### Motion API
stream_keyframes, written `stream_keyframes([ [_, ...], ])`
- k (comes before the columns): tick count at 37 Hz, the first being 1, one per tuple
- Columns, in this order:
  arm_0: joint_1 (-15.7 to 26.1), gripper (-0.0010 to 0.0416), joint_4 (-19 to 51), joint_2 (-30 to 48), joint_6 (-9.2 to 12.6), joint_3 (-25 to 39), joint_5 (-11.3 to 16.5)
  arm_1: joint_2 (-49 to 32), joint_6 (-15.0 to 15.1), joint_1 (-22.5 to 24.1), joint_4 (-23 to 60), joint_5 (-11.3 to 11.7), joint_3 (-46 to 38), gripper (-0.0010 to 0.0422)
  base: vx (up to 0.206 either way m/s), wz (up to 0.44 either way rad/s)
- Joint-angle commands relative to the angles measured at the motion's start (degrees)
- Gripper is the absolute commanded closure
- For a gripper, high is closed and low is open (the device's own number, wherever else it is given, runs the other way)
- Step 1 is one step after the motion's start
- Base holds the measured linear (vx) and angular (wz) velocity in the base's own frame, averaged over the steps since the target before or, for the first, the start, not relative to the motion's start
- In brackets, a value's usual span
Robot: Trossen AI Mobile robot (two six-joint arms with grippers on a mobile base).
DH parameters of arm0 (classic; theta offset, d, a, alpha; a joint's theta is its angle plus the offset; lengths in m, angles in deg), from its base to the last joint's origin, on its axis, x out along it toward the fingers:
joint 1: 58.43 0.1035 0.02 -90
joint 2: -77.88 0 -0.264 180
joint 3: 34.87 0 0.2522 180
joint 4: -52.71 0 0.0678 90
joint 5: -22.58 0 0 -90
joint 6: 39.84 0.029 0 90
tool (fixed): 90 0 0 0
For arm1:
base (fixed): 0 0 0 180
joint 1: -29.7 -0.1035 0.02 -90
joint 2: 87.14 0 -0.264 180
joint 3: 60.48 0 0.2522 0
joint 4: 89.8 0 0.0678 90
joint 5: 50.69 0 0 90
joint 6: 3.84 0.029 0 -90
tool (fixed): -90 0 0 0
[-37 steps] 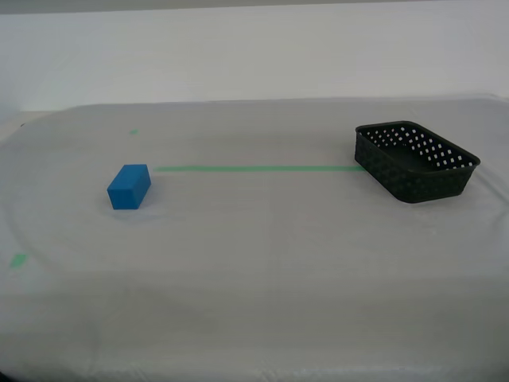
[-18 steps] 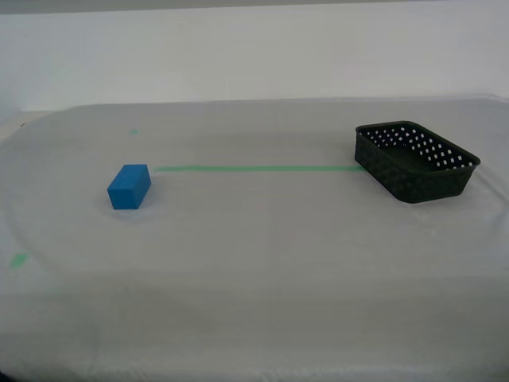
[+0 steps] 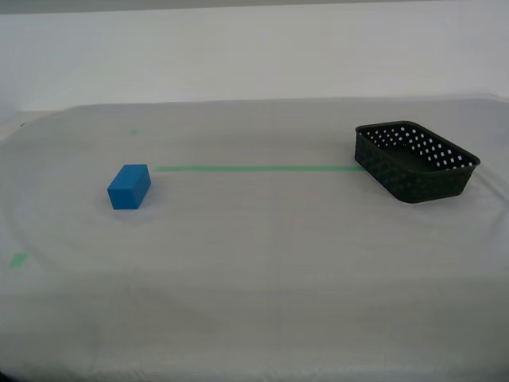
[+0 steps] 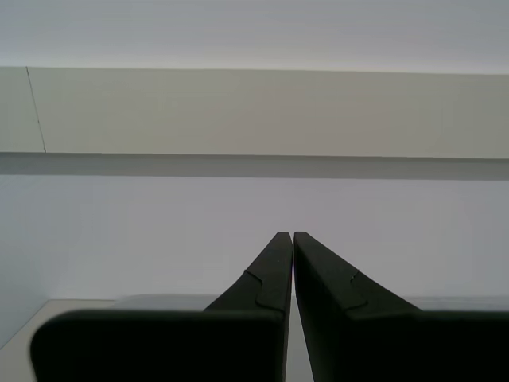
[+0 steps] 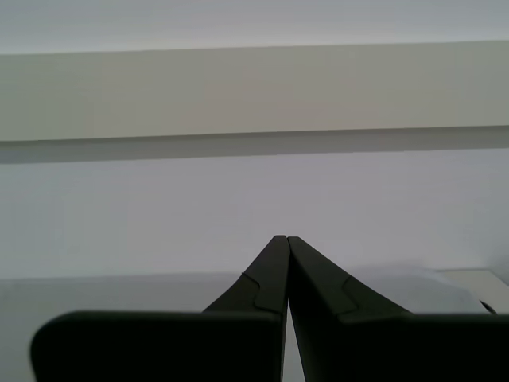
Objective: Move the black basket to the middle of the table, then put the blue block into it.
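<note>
The black basket (image 3: 416,161) stands on the table (image 3: 262,239) at the exterior view's right, at the end of a thin green tape line (image 3: 254,168). The blue block (image 3: 129,186) lies at the exterior view's left, near the line's other end. Neither arm shows in the exterior view. My first gripper (image 5: 281,239) is shut with nothing between its fingers and points at a white wall. My second gripper (image 4: 288,235) is likewise shut and faces the wall above the table's far edge.
Small green tape marks lie on the cloth, one (image 3: 17,259) near the exterior view's left edge and one (image 3: 134,132) farther back. A white wall (image 3: 254,56) rises behind the table.
</note>
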Motion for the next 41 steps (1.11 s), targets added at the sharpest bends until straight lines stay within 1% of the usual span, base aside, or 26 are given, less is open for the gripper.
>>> stream_keyframes([
  [1, 0.02, 0.0406, 4.83, -0.26, -0.07, 1.77, 0.09, 0.02, 0.11, 0.0, -0.22, 0.02, -0.02, 0.0412, 0.0, 0.0],
  [9, 0.02, 0.0406, 14.05, -0.24, -0.04, 4.94, 0.11, 0.02, 0.11, 0.0, -0.24, 0.02, -0.02, 0.0412, 0.0, 0.0],
  [19, 0.02, 0.0406, 36.0, -0.09, -0.13, 11.41, 0.31, 0.02, 0.11, 0.0, -0.22, 0.02, -0.02, 0.0412, 0.0, 0.0],
  [23, 0.02, 0.0406, 42.97, -0.09, -0.33, 13.55, 0.46, 0.02, 0.11, 0.0, -0.24, 0.02, -0.02, 0.0412, 0.0, 0.0],
  [37, 0.02, 0.0406, 56.41, -0.02, -0.5, 19.26, 0.5, 0.02, 0.11, 0.0, -0.24, 0.02, -0.02, 0.0412, 0.0, 0.0],
  [41, 0.02, 0.0406, 59.21, 1.25, -0.52, 21.4, 0.55, 0.02, 0.11, 0.02, -0.22, 0.02, -0.02, 0.0412, 0.0, 0.0],
])
